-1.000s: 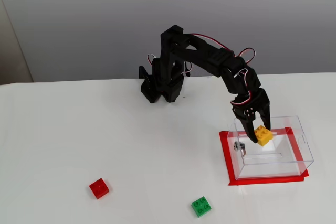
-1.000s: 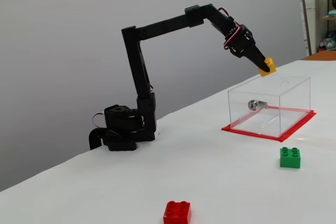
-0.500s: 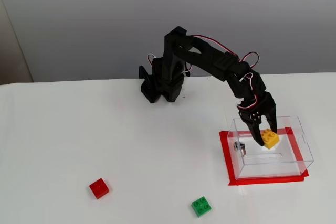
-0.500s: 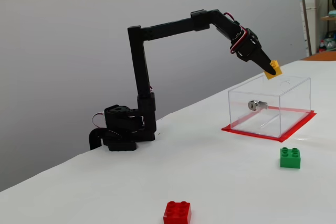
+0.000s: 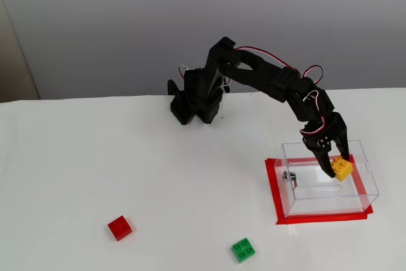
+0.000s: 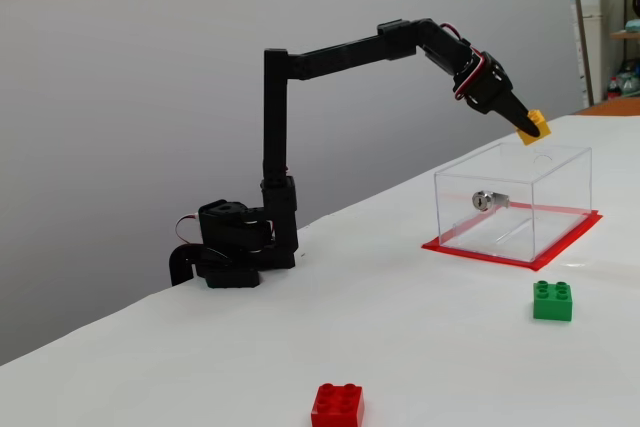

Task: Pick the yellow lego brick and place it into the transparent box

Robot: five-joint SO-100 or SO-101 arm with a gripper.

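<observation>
The yellow lego brick [image 5: 342, 169] [image 6: 534, 126] hangs in the air just above the open top of the transparent box [image 5: 327, 196] [image 6: 512, 223]. My gripper [image 5: 338, 164] [image 6: 528, 123] is shut on the brick, its black fingers pointing down toward the box. The box is a clear rectangular case with a small metal screw [image 5: 288, 176] [image 6: 484, 200] on one wall. It stands on a red taped rectangle [image 5: 274, 188] [image 6: 560, 244]. In both fixed views the brick sits over the box's middle to far part.
A red brick [image 5: 120, 227] [image 6: 337, 405] and a green brick [image 5: 243, 249] [image 6: 552, 300] lie on the white table, apart from the box. The arm's black base [image 5: 193, 99] [image 6: 232, 244] stands at the table's back edge by the grey wall.
The arm has stretched farther out, carrying the yellow brick from over the box's middle to a spot over its far part. The gripper stays shut on the brick.
</observation>
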